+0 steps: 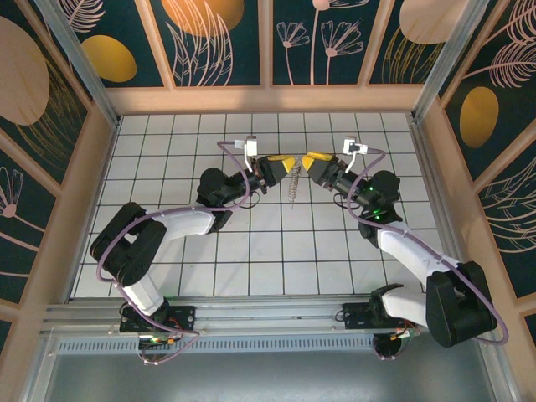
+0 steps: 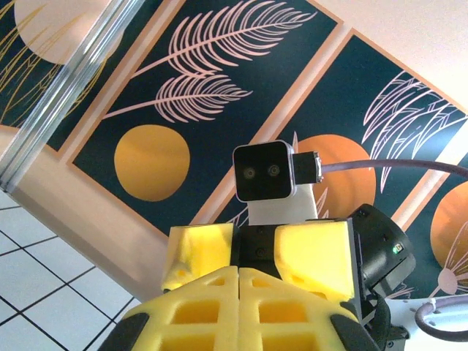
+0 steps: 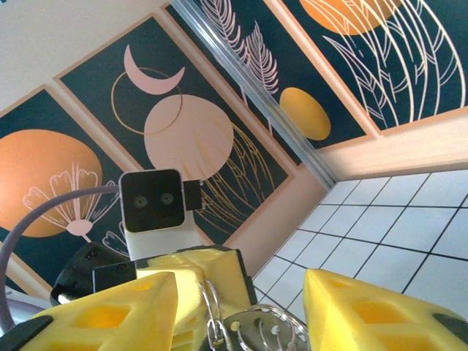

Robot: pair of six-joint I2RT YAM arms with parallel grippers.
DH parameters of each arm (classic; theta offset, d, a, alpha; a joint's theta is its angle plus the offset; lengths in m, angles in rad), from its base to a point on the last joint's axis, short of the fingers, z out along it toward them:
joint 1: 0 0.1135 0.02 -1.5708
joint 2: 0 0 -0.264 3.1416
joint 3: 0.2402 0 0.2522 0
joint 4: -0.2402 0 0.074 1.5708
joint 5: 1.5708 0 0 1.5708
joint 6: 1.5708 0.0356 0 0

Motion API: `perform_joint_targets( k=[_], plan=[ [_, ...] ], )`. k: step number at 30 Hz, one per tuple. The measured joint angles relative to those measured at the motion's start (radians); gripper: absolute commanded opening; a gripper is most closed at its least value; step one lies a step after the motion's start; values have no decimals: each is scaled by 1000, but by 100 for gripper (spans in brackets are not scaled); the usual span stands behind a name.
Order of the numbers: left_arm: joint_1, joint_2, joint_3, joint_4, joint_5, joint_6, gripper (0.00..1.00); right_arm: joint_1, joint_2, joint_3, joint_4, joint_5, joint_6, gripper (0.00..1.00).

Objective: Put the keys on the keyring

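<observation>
**A:** Where is the keyring (image 1: 291, 189)?

**B:** Up in the air, above the white tiled surface (image 1: 251, 251), towards its far side. From overhead it hangs as a thin, jagged silvery strip between the two hands, clear of the tiles.

**A:** What holds it?

**B:** The left hand (image 1: 285, 166), as far as I can see. The strip drops from right under its yellow tips. In its own wrist camera that hand (image 2: 238, 281) is closed, with the two yellow fingers pressed flat together and no gap between them. The metal itself is hidden there.

**A:** And the right hand (image 1: 311, 159)?

**B:** It faces the left one, tip to tip and almost touching. In its wrist camera its (image 3: 241, 300) yellow fingers (image 3: 365, 314) stand apart. The keyring (image 3: 256, 329) sits low in the gap: a few chain-like links and a rounded silvery piece pierced with small holes. The left hand's yellow fingers are just behind it.

**A:** Is the right hand squeezing it?

**B:** No. The rounded piece comes close to one finger, but contact is not clear, and the other finger is apart from it.
</observation>
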Motion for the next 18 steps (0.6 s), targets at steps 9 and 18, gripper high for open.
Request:
perform_joint_targets(
  k=[9, 18],
  plan=[
    [0, 8, 0, 37, -29, -43, 0, 9, 2, 0, 31, -3, 17, 31],
    [0, 42, 0, 53, -40, -72, 0, 9, 3, -1, 37, -3, 16, 39]
  ],
)
